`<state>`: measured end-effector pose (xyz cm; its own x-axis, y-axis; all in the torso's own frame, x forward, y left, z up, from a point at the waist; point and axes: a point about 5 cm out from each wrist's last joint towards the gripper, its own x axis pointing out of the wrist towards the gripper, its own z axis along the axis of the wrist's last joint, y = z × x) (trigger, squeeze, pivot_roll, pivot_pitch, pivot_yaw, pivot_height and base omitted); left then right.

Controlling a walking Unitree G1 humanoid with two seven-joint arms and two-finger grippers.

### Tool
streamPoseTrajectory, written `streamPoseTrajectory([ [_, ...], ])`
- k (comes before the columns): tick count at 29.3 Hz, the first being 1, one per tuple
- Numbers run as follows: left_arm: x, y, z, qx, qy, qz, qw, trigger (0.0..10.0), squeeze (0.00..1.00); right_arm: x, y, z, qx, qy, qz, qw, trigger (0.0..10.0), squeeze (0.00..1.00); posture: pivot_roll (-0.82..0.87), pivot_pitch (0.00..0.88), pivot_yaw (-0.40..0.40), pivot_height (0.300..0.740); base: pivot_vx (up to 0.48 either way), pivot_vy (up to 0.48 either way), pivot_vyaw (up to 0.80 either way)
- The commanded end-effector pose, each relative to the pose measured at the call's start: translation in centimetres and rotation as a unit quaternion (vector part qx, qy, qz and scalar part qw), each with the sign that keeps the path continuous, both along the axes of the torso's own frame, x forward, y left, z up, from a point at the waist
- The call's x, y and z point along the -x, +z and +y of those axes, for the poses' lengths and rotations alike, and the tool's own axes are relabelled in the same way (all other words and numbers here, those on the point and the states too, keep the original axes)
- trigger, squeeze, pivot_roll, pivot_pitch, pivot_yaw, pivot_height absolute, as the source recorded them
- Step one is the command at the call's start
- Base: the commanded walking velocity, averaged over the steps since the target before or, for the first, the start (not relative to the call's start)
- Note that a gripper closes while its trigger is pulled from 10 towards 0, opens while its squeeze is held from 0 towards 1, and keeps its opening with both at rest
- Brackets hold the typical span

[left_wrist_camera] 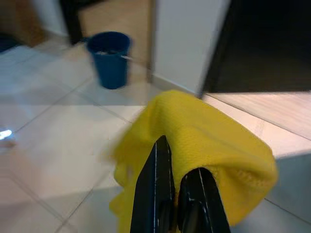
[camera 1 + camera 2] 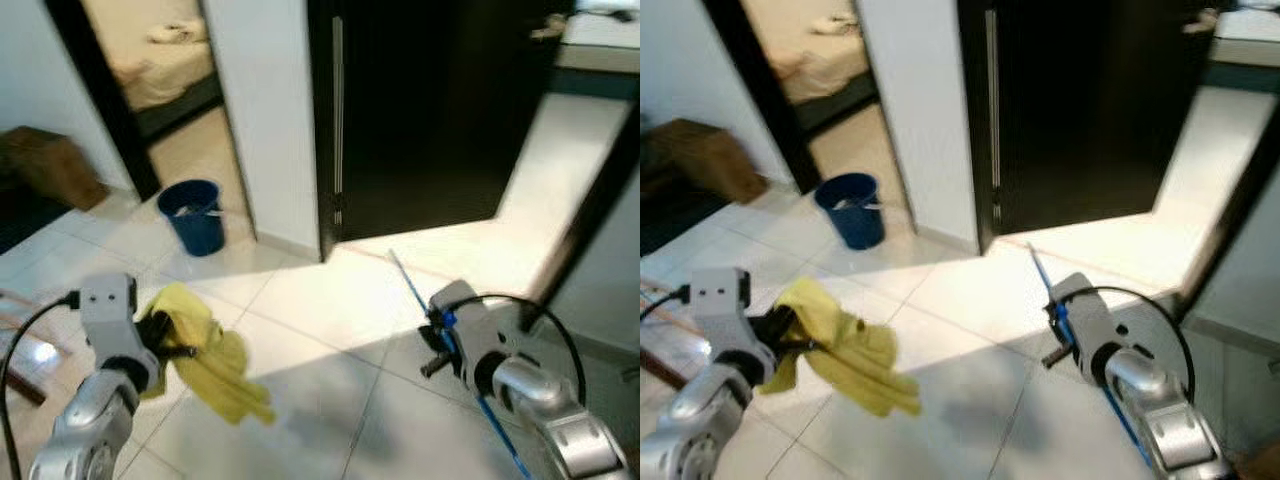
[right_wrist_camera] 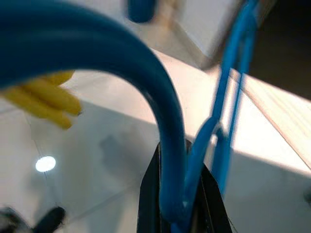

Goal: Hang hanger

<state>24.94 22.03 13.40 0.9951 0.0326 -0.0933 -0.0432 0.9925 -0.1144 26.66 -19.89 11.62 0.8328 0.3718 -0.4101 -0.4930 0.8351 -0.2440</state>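
1. The right gripper holds the blue hanger at about 4 o'clock in the head views. In the right wrist view its fingers are closed on the hanger's curved hook, with the thin frame running up and away past them.
2. The left gripper sits at about 8 o'clock, its fingers pinched shut on a yellow cloth that droops below them over the tiled floor.
3. Handling, as a judgement: the hanger looks like thin coated wire or plastic, so light and fairly stiff but springy, and smooth enough to twist in a two-finger pinch. Holding it near the base of the hook suits hanging, as it leaves the hook's mouth free.
4. The cloth is soft and limp. It will swing and could snag on the hanger if the arms come close.
5. Room: open floor lies ahead. At 12 o'clock a white wall corner stands between a bedroom doorway at 11 and a dark doorway at 1.
6. A blue bucket stands near that corner at 10 o'clock, worth skirting. No rail for hanging can be made out.
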Motion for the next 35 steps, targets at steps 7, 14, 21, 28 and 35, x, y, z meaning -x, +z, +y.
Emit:
streamPoseTrajectory([
  [7, -0.9, 0.3, -0.4, -0.009, -0.043, -0.016, 0.999, 10.0, 0.0, -0.2, -0.2, 0.0, -0.034, 0.005, -0.012, 0.999, 10.0, 0.0, -0.06, 0.0, 0.044, 0.74, 0.48, 0.0, 0.79],
  [14, -1.5, 0.4, -0.6, -0.002, -0.057, -0.022, 0.998, 10.0, 0.0, -0.6, -0.3, 0.0, -0.037, 0.022, -0.017, 0.999, 10.0, 0.0, -0.05, 0.0, 0.042, 0.74, 0.48, 0.0, 0.79],
  [21, -1.6, 0.5, -0.6, -0.003, -0.058, -0.028, 0.998, 10.0, 0.0, -0.7, -0.4, 0.0, -0.042, 0.029, -0.021, 0.998, 10.0, 0.0, -0.05, 0.0, 0.039, 0.74, 0.48, 0.0, 0.79],
  [28, -1.7, 0.6, -0.4, -0.005, -0.055, -0.036, 0.998, 10.0, 0.0, -0.8, -0.3, 0.1, -0.051, 0.044, -0.027, 0.997, 10.0, 0.0, -0.04, 0.0, 0.043, 0.74, 0.48, 0.0, 0.79],
  [35, -1.7, 1.7, 0.2, -0.028, -0.045, -0.054, 0.997, 10.0, 0.0, -0.8, -0.3, 0.3, -0.058, 0.045, -0.033, 0.997, 10.0, 0.0, -0.04, 0.0, 0.049, 0.74, 0.48, 0.0, 0.79],
])
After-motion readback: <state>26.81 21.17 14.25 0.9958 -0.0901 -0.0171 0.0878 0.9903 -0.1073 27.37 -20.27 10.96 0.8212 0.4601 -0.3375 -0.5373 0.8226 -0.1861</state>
